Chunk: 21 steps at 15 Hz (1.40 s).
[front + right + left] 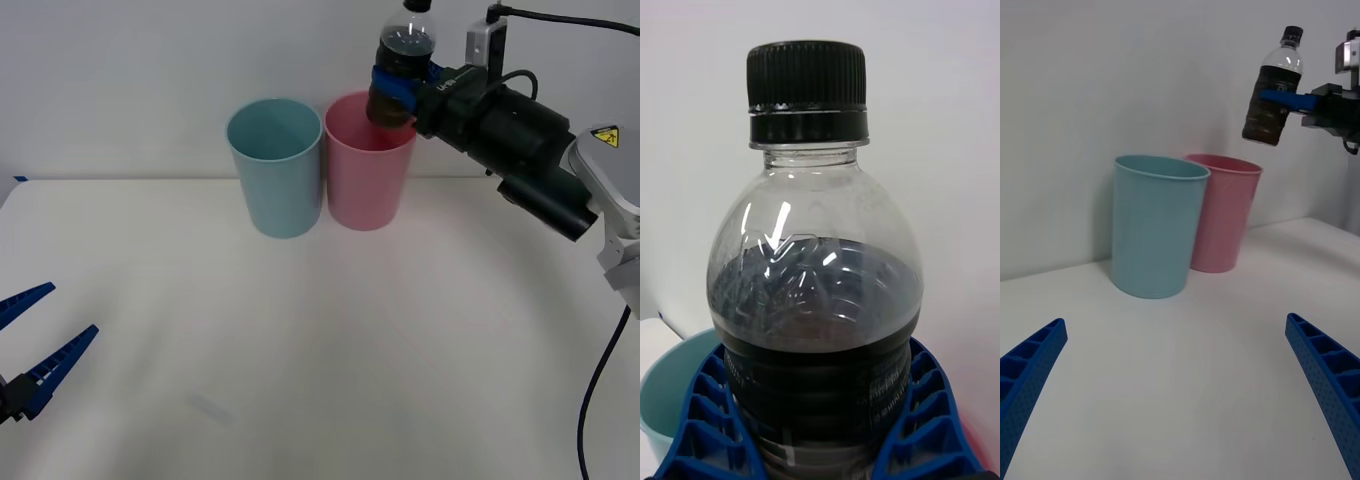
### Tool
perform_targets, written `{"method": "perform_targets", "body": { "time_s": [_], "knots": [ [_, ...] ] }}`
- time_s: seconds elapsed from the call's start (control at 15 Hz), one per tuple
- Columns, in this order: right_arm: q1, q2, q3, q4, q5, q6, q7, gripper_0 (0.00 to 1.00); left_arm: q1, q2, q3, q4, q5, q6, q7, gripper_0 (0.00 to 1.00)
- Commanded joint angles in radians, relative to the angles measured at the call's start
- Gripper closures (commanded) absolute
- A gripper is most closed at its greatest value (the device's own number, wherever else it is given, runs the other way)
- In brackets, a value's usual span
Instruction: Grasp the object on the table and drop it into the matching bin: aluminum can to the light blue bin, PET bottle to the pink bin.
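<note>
- The right gripper (402, 82) is clamping the bottle (404, 60) by its labelled middle, just above the pink bin (368, 170).
- Part-filled and smooth, it is probably bottom-heavy and slippery; gripping mid-body suits it.
- The left gripper (35, 340) is idling, fingers apart.

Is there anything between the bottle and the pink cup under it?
No. In the left wrist view, just bare air separates the PET bottle, clamped in the right gripper, from the pink bin below.
</note>
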State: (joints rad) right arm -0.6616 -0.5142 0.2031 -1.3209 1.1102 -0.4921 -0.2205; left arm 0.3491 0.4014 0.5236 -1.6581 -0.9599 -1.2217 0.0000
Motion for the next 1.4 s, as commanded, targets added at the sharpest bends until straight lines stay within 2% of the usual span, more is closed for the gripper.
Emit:
{"method": "perform_targets", "body": {
  "time_s": [0.07, 0.33, 0.6, 0.93, 1.0, 1.07, 1.13, 1.4],
  "knots": [
    [-0.061, 0.042, 0.01, 0.091, 0.048, 0.0, 0.009, 1.0, 0.0, 0.0, 0.0, 0.0, 0.0, 0.0, 0.0, 0.0],
    [-0.145, 0.092, 0.01, 0.216, 0.086, 0.001, 0.032, 1.0, 0.0, 0.0, 0.0, 0.0, 0.0, 0.0, 0.0, 0.0],
    [-0.204, 0.109, 0.01, 0.31, 0.092, 0.009, 0.059, 1.0, 0.0, 0.0, 0.0, 0.0, 0.0, 0.0, 0.0, 0.0],
    [-0.205, 0.111, 0.01, 0.318, 0.092, 0.032, 0.075, 1.0, 0.0, 0.0, 0.0, 0.0, 0.0, 0.0, 0.0, 0.0],
    [-0.205, 0.111, 0.01, 0.318, 0.092, 0.032, 0.076, 0.94, 0.0, 0.0, 0.0, 0.0, 0.0, 0.0, 0.0, 0.0],
    [-0.205, 0.111, 0.01, 0.318, 0.092, 0.032, 0.076, 0.66, 0.0, 0.0, 0.0, 0.0, 0.0, 0.0, 0.0, 0.0],
    [-0.205, 0.111, 0.007, 0.318, 0.092, 0.032, 0.079, 0.0, 0.0, 0.0, 0.0, 0.0, 0.0, 0.0, 0.0, 0.0],
    [-0.205, 0.111, -0.001, 0.318, 0.091, 0.027, 0.086, 0.0, 0.0, 0.0, 0.0, 0.0, 0.0, 0.0, 0.0, 0.0]
  ]
}}
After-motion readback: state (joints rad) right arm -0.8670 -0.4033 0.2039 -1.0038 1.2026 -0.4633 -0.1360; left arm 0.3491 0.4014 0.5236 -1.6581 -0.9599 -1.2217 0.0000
